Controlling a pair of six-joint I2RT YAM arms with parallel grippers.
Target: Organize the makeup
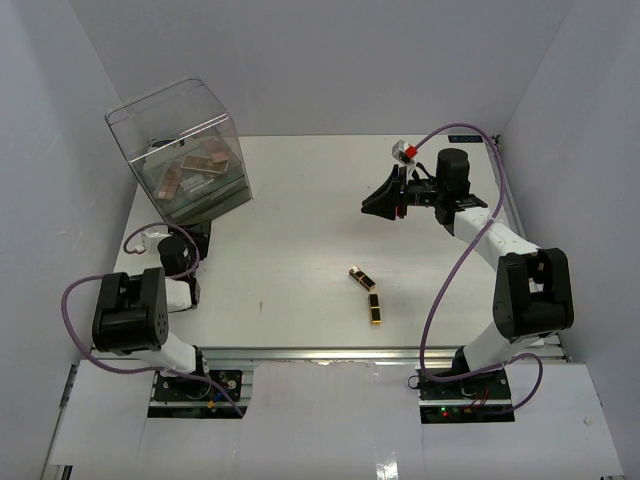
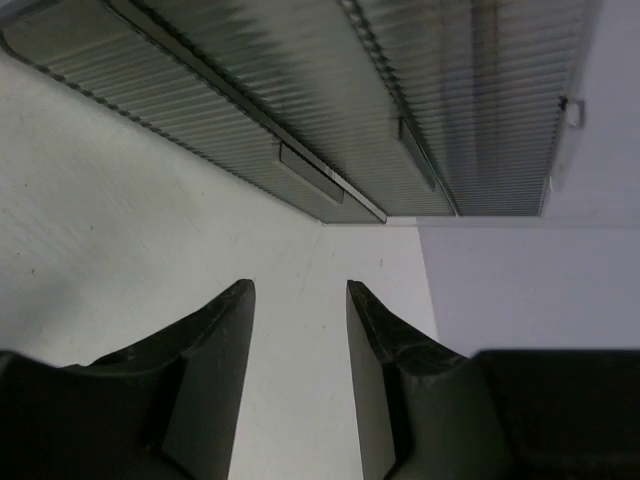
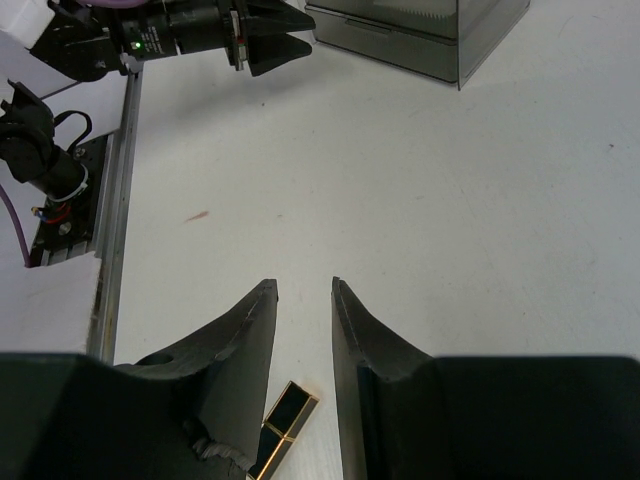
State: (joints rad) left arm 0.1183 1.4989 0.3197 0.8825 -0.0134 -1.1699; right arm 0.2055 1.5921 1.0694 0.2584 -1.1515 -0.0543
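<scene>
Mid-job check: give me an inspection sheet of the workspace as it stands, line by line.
Surface: white table, with one small red mark.
Job's things: far lipstick tube and near lipstick tube lie loose mid-table; palettes are inside the clear box.
Clutter: nothing seen.
Grippers: left gripper open, empty, facing the box; right gripper open, empty.
Cables: purple cables loop off both arms, clear of the tubes.
Surroundings: white walls on three sides.

No legible text, labels or numbers anywhere.
</scene>
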